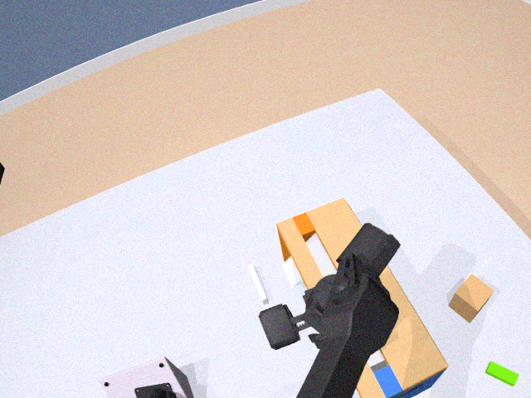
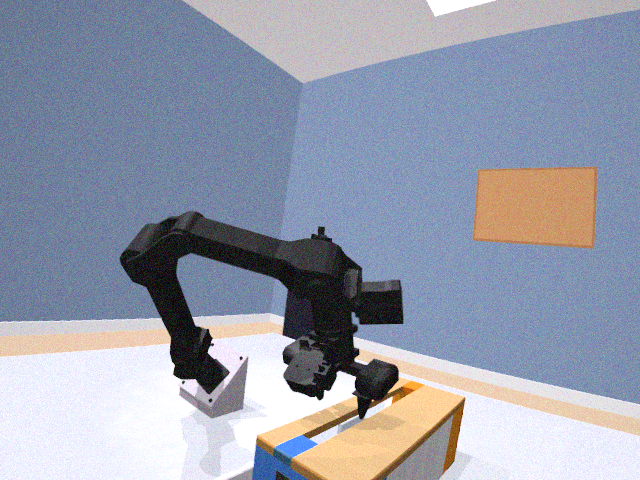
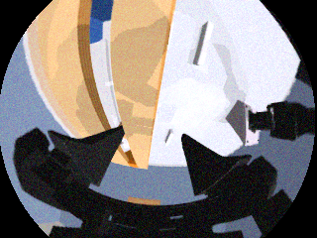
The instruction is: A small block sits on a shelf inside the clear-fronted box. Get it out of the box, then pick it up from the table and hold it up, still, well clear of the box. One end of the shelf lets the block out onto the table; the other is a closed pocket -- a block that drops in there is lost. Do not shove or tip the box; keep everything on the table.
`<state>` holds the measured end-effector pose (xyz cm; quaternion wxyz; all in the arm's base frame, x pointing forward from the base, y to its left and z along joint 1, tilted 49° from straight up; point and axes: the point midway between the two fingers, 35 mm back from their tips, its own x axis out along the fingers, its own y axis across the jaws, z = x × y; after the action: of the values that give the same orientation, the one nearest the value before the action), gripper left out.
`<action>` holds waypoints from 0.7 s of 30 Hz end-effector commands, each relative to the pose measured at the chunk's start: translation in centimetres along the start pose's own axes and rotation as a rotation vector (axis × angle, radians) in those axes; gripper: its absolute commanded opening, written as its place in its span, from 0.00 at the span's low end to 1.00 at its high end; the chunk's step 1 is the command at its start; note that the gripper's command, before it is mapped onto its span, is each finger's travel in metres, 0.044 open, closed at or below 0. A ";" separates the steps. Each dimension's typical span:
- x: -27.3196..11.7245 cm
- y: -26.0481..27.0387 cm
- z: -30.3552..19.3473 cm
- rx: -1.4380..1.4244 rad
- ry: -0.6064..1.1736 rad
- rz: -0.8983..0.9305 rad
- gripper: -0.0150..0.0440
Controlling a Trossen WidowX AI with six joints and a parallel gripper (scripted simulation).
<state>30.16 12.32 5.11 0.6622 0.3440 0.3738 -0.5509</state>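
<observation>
The box (image 1: 336, 214) (image 2: 413, 413) (image 3: 134, 50) has a wooden top with a long slot, an orange end (image 1: 304, 223) (image 2: 413, 385) and a blue end (image 1: 387, 380) (image 2: 294, 445) (image 3: 101, 12). The small block on the shelf cannot be made out; the arm covers the slot's middle in the top view. My gripper (image 2: 341, 407) (image 3: 154, 132) is open and empty, pointing down low over the box. In the wrist view one fingertip lies over the slot's edge, the other over the table beyond the front. Whether a tip enters the slot cannot be told.
A wooden cube (image 1: 470, 298) and a green bar (image 1: 501, 374) lie on the table behind the box. A white bar (image 1: 258, 283) lies in front. A white piece (image 1: 291, 272) shows beside the box's front near the orange end. The arm's base wedge (image 2: 236, 384) stands on the front side.
</observation>
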 end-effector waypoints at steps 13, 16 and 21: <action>2.5 0.1 0.7 -0.003 -0.005 0.001 0.93; 2.9 0.0 0.9 -0.002 -0.005 0.001 0.93; 2.6 0.0 0.4 0.001 -0.002 0.001 0.93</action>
<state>30.59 10.48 3.23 0.6626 0.3440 0.3730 -0.5509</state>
